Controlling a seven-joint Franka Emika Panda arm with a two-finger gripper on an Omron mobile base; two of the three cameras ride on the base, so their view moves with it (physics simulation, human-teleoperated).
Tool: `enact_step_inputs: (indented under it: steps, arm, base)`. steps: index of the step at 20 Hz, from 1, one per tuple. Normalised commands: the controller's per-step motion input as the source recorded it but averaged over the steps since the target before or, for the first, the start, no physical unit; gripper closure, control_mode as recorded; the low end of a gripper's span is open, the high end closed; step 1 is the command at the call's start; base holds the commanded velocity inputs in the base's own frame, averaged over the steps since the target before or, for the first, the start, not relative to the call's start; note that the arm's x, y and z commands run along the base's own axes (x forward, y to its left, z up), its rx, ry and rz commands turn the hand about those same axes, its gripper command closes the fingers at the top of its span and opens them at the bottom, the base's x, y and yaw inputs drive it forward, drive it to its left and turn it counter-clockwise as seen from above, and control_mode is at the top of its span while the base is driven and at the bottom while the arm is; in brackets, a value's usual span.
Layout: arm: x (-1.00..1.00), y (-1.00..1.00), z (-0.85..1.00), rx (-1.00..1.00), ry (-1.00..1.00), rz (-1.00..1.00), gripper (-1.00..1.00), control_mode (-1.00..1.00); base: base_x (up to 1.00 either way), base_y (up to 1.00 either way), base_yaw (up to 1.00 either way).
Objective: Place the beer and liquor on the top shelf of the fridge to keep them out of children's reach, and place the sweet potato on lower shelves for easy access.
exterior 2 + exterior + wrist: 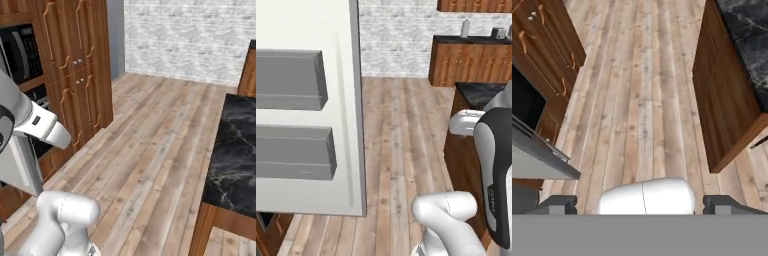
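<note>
The fridge shows as its open white door (343,125) at the left, with two grey door bins (288,80) on its inner face. Its grey-white edge (542,162) also juts in at the left of the hand view. My gripper (642,205) points down at the wooden floor, open, with the dark fingertips (557,204) far apart and nothing between them. The beer, the liquor, the sweet potato and the top shelf are out of view.
A black marble counter (235,150) on a wood base (722,100) stands to the right. Tall wood cabinets (75,65) with a built-in microwave (20,50) line the left. Open plank floor (150,140) runs between them toward a brick wall and a far counter (471,40).
</note>
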Motion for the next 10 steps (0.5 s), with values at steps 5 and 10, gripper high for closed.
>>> enact_step_inputs:
  steps: [5, 10]
  arm:
    - [0.00, 0.00, 0.00, 0.00, 0.00, 0.00, -1.00, 1.00]
    - [0.00, 0.00, 0.00, 0.00, 0.00, 0.00, -1.00, 1.00]
  base:
    - [0.59, -0.09, -0.19]
    - [0.75, -0.15, -0.11]
